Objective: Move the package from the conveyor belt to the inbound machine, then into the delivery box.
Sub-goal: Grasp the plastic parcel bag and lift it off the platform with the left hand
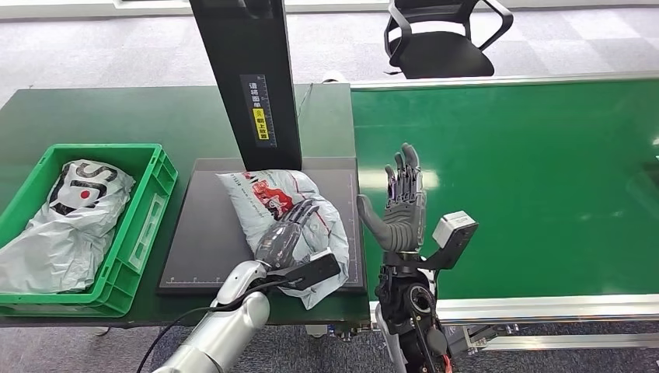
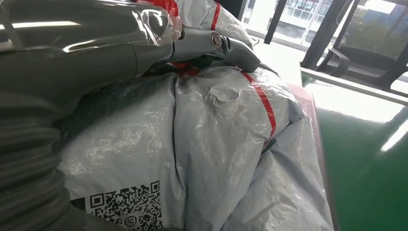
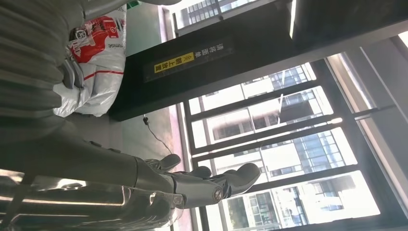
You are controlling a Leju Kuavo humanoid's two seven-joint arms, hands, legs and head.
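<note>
A grey plastic package [image 1: 264, 198] with red print lies on the black platform of the inbound machine [image 1: 202, 233], at the foot of its dark column [image 1: 245, 78]. My left hand [image 1: 284, 233] lies over the package's near half. Its fingers [image 2: 211, 43] curl onto the crumpled film of the package [image 2: 216, 159], which carries a QR label. My right hand [image 1: 400, 206] stands upright at the near left corner of the green conveyor belt [image 1: 528, 179]. Its fingers [image 3: 192, 185] are spread and it holds nothing. The package [image 3: 98, 53] lies to the left of it.
A green delivery crate [image 1: 148, 225] sits left of the platform with another grey bag [image 1: 70, 217] inside. The dark green table runs under both. A black office chair [image 1: 443, 39] stands behind the conveyor. The column [image 3: 192, 57] bears a yellow label.
</note>
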